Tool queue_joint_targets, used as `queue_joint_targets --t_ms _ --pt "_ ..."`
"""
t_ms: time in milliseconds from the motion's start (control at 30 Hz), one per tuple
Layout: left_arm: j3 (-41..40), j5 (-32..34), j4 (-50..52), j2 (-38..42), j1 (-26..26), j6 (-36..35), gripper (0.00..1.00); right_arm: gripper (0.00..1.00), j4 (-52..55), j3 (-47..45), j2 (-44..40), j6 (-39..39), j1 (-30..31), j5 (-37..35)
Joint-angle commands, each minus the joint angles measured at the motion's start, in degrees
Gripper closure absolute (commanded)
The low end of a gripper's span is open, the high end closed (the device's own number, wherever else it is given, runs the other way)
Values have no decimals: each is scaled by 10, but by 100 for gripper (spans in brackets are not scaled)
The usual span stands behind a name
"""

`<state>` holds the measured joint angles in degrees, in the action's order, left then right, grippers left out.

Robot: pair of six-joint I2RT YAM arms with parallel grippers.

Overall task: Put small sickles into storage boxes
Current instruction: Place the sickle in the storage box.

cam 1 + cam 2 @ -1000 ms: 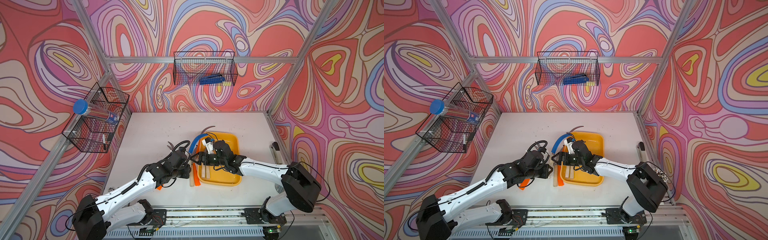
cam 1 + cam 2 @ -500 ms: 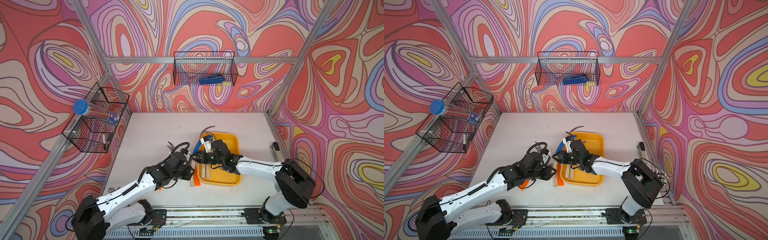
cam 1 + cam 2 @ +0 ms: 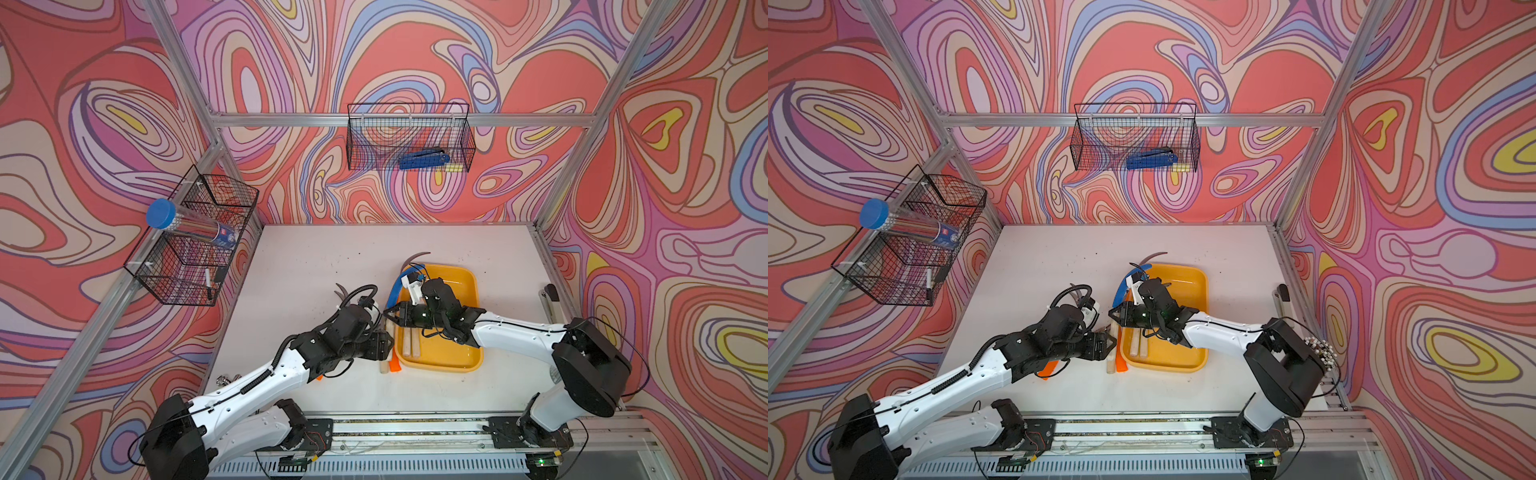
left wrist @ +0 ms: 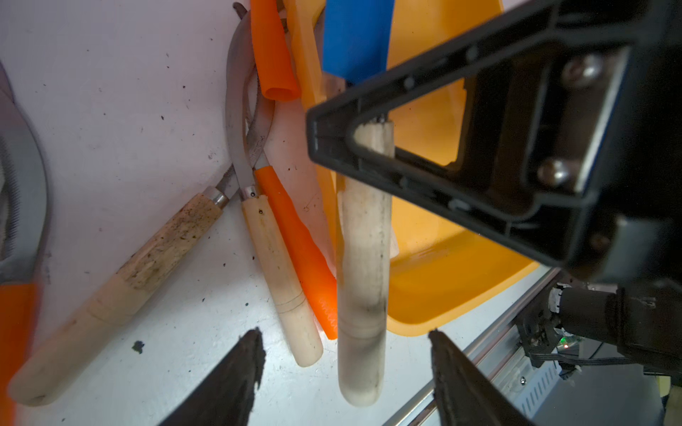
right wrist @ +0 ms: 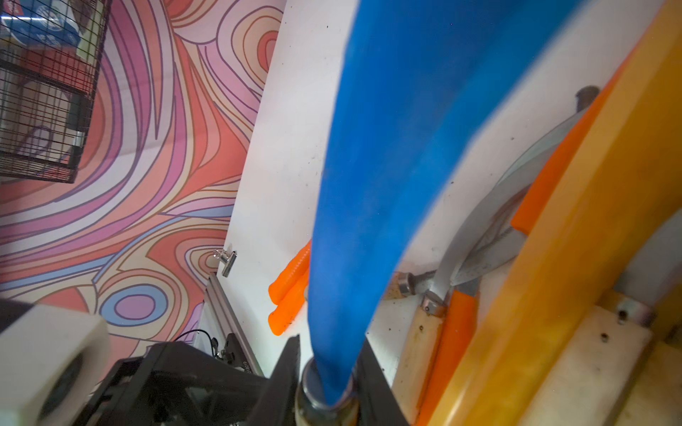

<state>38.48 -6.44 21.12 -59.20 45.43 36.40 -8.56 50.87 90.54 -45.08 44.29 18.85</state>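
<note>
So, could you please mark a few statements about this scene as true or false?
The right tool grips the blue-bladed sickle. True.
The left tool is shut on a handle. False: its jaws stand open.
The tray is empty. False: two wooden handles lie in it.
A blue item lies in the back basket. True.

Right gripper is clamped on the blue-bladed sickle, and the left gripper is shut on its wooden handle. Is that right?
No. The left gripper is open: the left wrist view shows its fingers apart on either side of the wooden handle, not touching it. The right gripper is indeed clamped on the blue-bladed sickle.
</note>
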Motion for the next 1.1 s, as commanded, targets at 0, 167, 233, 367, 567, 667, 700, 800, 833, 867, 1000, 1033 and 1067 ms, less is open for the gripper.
queue_joint_targets --t_ms 0,167,233,367,567,667,700,800,833,867,1000,1033,1067 --pt "8 31 34 9 0 -10 11 97 45 18 -24 39 -19 -14" --pt "11 58 57 13 0 -13 3 99 95 24 -34 73 -53 2" --pt "14 73 66 16 0 -12 3 99 112 24 -40 86 -63 3" --pt "21 127 92 23 0 -3 2 99 143 20 -52 107 -86 -1" --pt "25 221 128 33 0 43 1 99 161 8 -49 129 -111 0" --pt "32 259 153 31 0 72 1 99 165 2 -39 140 -118 0" --pt "34 265 159 29 0 79 0 99 165 0 -36 142 -120 0" --pt "39 280 173 25 0 97 0 100 160 -10 -25 149 -127 -1" --pt "39 281 174 23 0 98 0 100 157 -12 -20 152 -130 -2" --pt "40 282 175 20 0 97 0 100 155 -15 -14 154 -132 -4" --pt "46 278 176 9 0 82 0 100 147 -18 6 159 -141 -5" --pt "48 274 176 6 0 75 0 100 145 -18 10 160 -142 -5" --pt "51 269 174 2 0 66 0 100 144 -17 17 162 -144 -5"
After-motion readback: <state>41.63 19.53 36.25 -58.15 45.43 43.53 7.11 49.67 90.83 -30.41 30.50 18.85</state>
